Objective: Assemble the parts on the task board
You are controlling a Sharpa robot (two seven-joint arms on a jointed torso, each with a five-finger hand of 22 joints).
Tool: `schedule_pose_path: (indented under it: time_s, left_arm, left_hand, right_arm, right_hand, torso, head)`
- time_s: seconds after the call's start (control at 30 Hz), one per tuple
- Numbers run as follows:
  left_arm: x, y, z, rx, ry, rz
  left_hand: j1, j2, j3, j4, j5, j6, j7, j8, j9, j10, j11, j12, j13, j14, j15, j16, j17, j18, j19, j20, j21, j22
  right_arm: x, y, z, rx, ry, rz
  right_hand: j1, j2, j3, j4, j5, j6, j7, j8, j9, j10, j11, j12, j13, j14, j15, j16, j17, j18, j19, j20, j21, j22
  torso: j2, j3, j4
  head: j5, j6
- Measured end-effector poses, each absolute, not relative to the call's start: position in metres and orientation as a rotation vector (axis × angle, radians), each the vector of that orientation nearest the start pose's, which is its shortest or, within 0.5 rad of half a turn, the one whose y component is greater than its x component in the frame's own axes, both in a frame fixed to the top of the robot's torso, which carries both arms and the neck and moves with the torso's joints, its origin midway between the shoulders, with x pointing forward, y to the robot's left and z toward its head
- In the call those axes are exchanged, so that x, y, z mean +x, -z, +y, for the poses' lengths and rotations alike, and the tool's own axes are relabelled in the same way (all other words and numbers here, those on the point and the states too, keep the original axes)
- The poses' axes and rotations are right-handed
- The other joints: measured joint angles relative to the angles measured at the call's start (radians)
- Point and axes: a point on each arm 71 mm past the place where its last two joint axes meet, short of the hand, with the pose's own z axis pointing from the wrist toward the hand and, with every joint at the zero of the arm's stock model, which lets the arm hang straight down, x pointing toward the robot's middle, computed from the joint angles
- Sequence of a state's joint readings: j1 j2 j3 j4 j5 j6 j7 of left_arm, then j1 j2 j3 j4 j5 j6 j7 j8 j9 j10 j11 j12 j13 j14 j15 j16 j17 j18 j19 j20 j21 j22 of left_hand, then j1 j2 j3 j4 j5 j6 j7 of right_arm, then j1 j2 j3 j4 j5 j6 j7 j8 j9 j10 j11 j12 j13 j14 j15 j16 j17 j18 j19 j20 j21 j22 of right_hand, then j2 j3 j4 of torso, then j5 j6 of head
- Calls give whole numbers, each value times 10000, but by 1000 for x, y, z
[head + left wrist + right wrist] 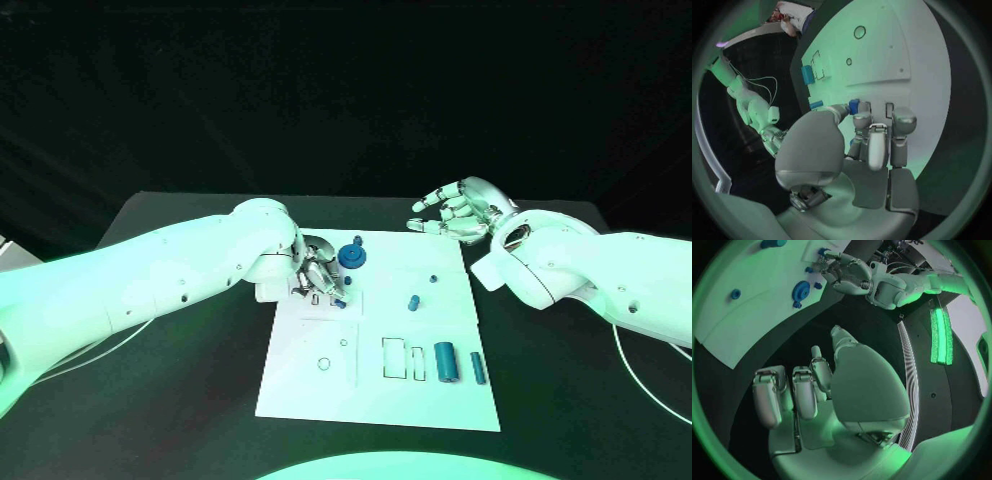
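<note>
Blue little parts are lying on the white task board, and the left hand is working over the board's far left corner. Its fingers are curling down around a small blue part, and it looks like the thumb and a finger are pinching it. So I think the step going on now is picking up or fitting this one piece.

Just beside that hand, a round blue gear is sitting on the board. Two small blue pegs are lying near the board's middle. Two blue cylinders are resting near the board's right edge, next to some outlined slots.

The right hand is hovering past the board's far edge, over the table. Its fingers are curling in loosely and holding nothing.

Next, I think the left hand needs to carry its piece to the right spot on the board and push it in straight. It needs a gentle, careful move, because the piece is tiny and could slip.

The black table is lying under the board. Behind it, a dark curtain is hanging.
</note>
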State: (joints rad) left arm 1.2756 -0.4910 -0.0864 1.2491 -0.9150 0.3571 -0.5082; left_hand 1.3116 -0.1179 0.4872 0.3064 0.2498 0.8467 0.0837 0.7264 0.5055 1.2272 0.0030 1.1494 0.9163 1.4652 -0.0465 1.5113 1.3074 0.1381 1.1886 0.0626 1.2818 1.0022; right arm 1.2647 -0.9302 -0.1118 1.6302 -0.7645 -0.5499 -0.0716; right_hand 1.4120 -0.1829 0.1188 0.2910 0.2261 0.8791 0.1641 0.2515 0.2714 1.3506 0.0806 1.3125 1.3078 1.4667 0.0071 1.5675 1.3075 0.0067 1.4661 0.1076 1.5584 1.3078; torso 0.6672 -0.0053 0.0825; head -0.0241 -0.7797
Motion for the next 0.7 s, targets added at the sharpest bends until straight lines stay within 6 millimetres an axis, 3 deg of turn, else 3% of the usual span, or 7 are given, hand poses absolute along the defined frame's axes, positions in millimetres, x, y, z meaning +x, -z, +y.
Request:
schedule_pose_path:
  time_s: [0.07, 0.13, 0.37, 0.43, 0.5, 0.67, 0.7]
  left_arm:
    - [507, 227, 108, -282, 5457, 25489]
    - [507, 227, 110, -414, 5512, 25500]
    - [504, 226, 120, -951, 5761, 25448]
    - [503, 226, 122, -1086, 5812, 25367]
    - [502, 225, 123, -1184, 5849, 25274]
    - [498, 224, 126, -1369, 5918, 24947]
    - [498, 224, 126, -1377, 5920, 24882]
  left_hand:
    - [-156, -107, 92, 87, 61, 2, 0, 117, 11, 140, -29, 76, 103, 2, -2, 42, 0, 0, 79, -73, 114, 120]
    - [-471, -225, 937, -575, 74, 5, -4, 148, 297, 224, -47, 118, 152, 19, -62, 95, 0, -85, 257, -70, 234, 314]
    - [-833, -352, 1028, -492, 121, 47, -42, 289, 319, 395, -107, 119, 180, 17, -91, 95, -1, -158, 503, -142, 452, 677]
    - [-909, -403, 1051, -473, 169, 82, -76, 291, 588, 462, -130, 120, 210, -18, -125, 95, 0, -156, 578, -148, 492, 791]
    - [-1039, -479, 1506, -872, 177, 83, -77, 292, 594, 462, -130, 121, 212, 7, -150, 95, 0, -156, 610, -180, 538, 845]
    - [-1148, -511, 1547, -831, 326, 84, -77, 378, 594, 602, -175, 183, 276, 17, -160, 144, -1, -156, 767, -195, 650, 1042]
    - [-1150, -513, 1547, -831, 326, 84, -77, 379, 594, 603, -175, 183, 287, 17, -160, 144, -1, -248, 767, -195, 650, 1071]
  right_arm:
    - [473, 173, -230, 5847, -8811, 16333]
    - [473, 173, -230, 5849, -8807, 16337]
    - [473, 173, -232, 5867, -8771, 16337]
    - [473, 173, -233, 5873, -8760, 16335]
    - [473, 173, -233, 5878, -8754, 16334]
    - [473, 173, -234, 5881, -8752, 16336]
    - [472, 173, -234, 5881, -8752, 16336]
  right_hand:
    - [0, 0, 0, 0, 0, 0, 0, 0, 0, 0, 0, 0, 0, 0, 0, 0, 0, 0, 0, 0, 0, 0]
    - [0, 0, 0, 0, 0, 0, 0, 0, 0, 0, 0, 0, 0, 0, 0, 0, -1, 0, 0, 0, 0, -1]
    - [0, 0, 0, 0, 0, 0, 0, 0, -10, 0, 0, 0, -1, 0, 0, 0, -1, 1, 0, 0, 0, -1]
    - [0, 0, 0, 0, 0, 0, 0, 0, -10, 0, 0, 0, -1, 0, 0, 0, -1, 1, 0, 0, 0, -2]
    - [0, 0, 0, 0, 0, 0, 0, 0, -10, 0, 0, 0, -1, 0, 0, 0, -1, 1, 0, 0, 0, -2]
    - [0, 0, 0, 0, 0, 0, 0, 0, -9, 0, 0, 0, -2, 0, 0, 0, -2, 0, 0, 0, 1, -2]
    - [0, 0, 0, 0, 0, 0, 0, 0, -9, 0, 0, 0, -2, 0, 0, 0, -2, 0, 0, 0, 0, -3]
  torso:
    - [1, 1, -2]
    - [1, 2, -3]
    - [0, 6, 1]
    - [0, 12, 3]
    - [0, 12, 8]
    - [1, 12, 16]
    - [1, 12, 18]
  head:
    - [1, 12]
    - [1, 19]
    - [-21, 39]
    - [-28, 40]
    - [-29, 37]
    - [-34, 21]
    - [-35, 19]
